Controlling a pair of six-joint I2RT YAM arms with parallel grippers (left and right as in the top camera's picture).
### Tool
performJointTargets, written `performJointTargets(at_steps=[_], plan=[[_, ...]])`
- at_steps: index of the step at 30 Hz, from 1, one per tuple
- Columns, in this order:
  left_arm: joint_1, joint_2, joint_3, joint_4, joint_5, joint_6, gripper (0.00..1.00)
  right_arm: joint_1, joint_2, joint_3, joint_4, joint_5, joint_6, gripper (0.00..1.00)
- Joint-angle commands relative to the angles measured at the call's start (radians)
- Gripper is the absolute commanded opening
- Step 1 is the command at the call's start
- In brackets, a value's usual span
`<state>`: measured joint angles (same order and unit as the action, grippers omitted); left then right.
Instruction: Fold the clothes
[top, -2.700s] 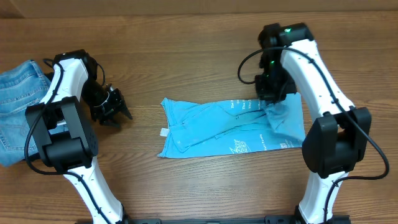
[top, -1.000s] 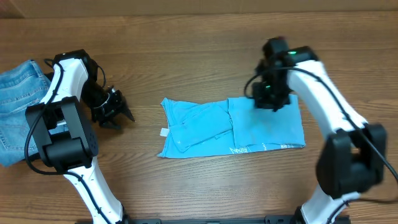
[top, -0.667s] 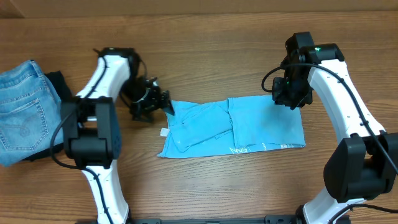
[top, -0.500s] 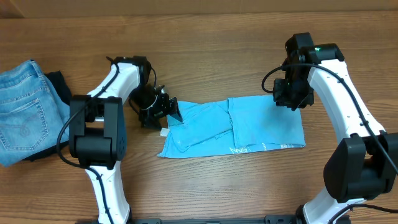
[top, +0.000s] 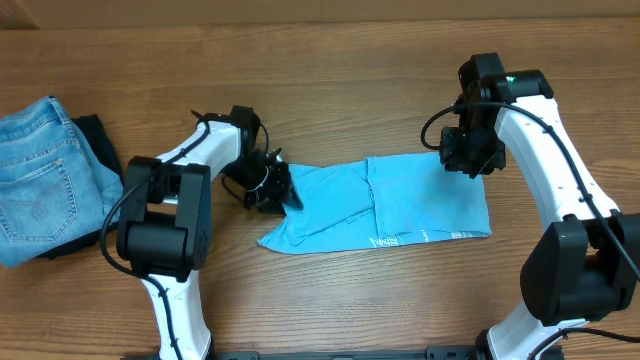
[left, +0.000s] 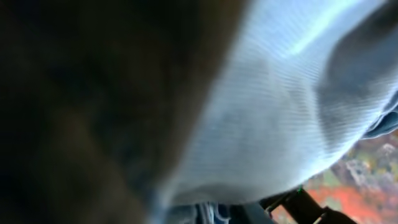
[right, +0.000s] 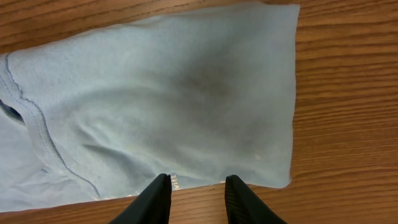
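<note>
We find the left gripper (top: 274, 190) at the left edge of the T-shirt (top: 410, 205), whether pinching we cannot tell; the right gripper (right: 198, 182) hovers over the far edge, fingers parted, empty.

Two arms, white over black

Clad alike, left arm (top: 200, 148) and right arm (top: 540, 140), in glossy white covers between chunky matte-black joint housings. Strung with thin black cables (top: 426, 128) looping free near the wrists. Lit by a small green light (top: 512, 77) on the right. Tipped at the right end effector (right: 198, 199) with two smooth, tapered black fingers (right: 152, 199).
</note>
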<state>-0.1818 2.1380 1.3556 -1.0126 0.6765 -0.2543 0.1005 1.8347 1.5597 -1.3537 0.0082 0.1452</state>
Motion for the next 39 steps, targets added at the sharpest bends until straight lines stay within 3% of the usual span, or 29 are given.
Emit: performJointTargets(at_steps=[1,9,15,20,28,39], plan=[[0.019,0.027,-0.014,-0.016,-0.048,0.004,0.04,-0.001,-0.004,0.011,0.003,0.014,0.005,0.33],[0.224,0.011,0.052,-0.13,-0.217,0.083,0.04,-0.037,-0.004,0.012,0.002,0.016,0.01,0.32],[0.451,-0.001,0.335,-0.315,-0.246,0.154,0.04,-0.094,-0.004,0.012,-0.008,-0.009,0.008,0.32],[0.513,-0.001,0.549,-0.475,-0.206,0.18,0.04,-0.1,-0.004,0.012,-0.005,-0.009,0.008,0.32],[0.244,-0.001,0.584,-0.575,-0.205,0.177,0.04,-0.1,-0.004,0.012,-0.012,-0.009,0.008,0.33],[-0.193,-0.001,0.585,-0.365,-0.265,-0.051,0.04,-0.1,-0.004,0.012,-0.02,-0.01,0.009,0.33]])
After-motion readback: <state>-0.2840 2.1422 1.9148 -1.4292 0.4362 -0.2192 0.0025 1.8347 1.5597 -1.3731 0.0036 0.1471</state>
